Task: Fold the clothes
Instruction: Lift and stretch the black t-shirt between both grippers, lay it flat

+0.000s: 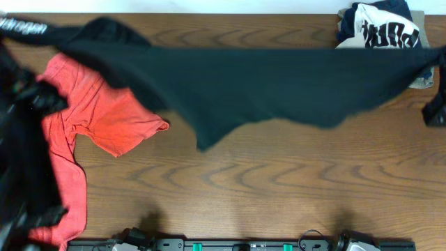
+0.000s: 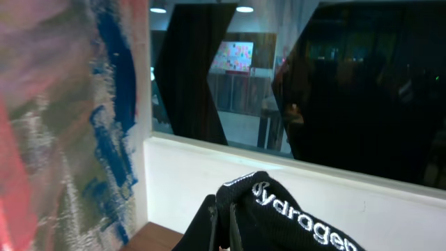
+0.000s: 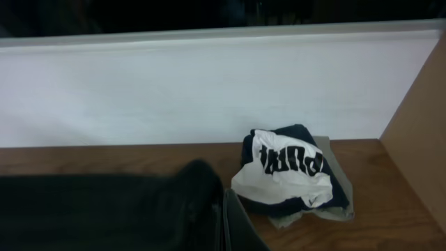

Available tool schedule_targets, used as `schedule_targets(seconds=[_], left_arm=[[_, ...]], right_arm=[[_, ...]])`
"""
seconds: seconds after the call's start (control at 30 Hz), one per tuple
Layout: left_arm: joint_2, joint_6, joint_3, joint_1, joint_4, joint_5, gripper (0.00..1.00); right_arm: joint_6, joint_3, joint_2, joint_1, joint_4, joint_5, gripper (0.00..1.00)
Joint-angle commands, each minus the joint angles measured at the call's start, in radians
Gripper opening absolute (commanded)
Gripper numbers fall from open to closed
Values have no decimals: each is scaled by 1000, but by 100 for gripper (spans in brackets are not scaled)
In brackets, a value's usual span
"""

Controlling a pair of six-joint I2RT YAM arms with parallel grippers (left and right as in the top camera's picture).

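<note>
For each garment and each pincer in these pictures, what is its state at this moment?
black T-shirt: lifted, stretched wide in the air
coral-red T-shirt: unfolded, wrinkled, lying on the table, partly hidden by the black one
navy-and-white garment: bundled, resting on a beige cloth
left pincer: shut on the black T-shirt near its white logo
right pincer: shut on the black T-shirt

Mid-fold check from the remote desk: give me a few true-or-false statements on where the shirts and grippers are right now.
1. The black T-shirt hangs stretched between the left gripper and the right gripper. True.
2. The red T-shirt lies at the right end of the table. False: it lies at the left end.
3. White lettering shows on the black fabric by the left gripper. True.
4. The navy and white garment rests on the red T-shirt. False: it sits in the far right corner, on a beige garment.
</note>
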Motion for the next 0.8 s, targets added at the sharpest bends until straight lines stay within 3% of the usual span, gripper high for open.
schedule_targets(seconds=[0.0,0.37,0.77], left_arm=[[-33,18,26,9,-15,-38,6],[132,80,26,9,-92,-38,6],[652,72,26,36,-91,-31,6]], right_arm=[[-12,3,-1,-29,-20,37,1],[-20,1,167,-28,-57,33,1],[-96,1,664,53,39,-27,1]])
